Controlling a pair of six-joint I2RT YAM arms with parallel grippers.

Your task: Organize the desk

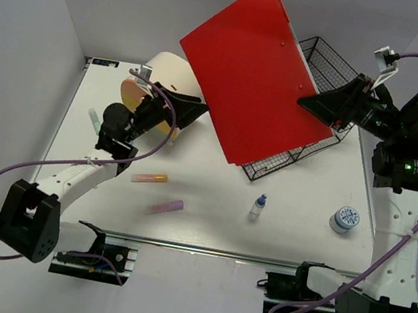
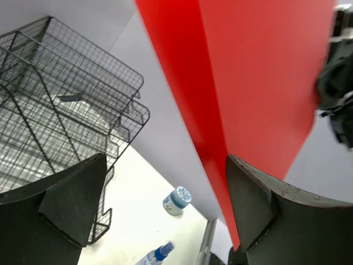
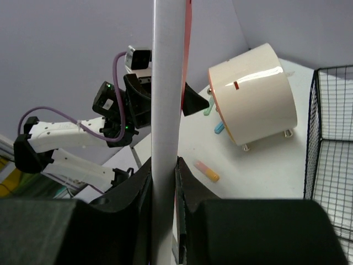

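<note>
Top external, desk (image 1: 209, 201) under right tool (image 1: 309, 104), folder (image 1: 249, 66)

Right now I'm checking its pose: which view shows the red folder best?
Top external: nearly the whole red folder shows. Left wrist shows part of its face; right wrist sees it edge-on in the right end effector.

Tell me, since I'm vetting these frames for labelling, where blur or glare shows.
Top external: evenly lit, only the purple marker looks smeared. Right wrist: glare stripe on the cream drum; the red folder's near edge looks washed out. Left wrist: right margin blurred.
</note>
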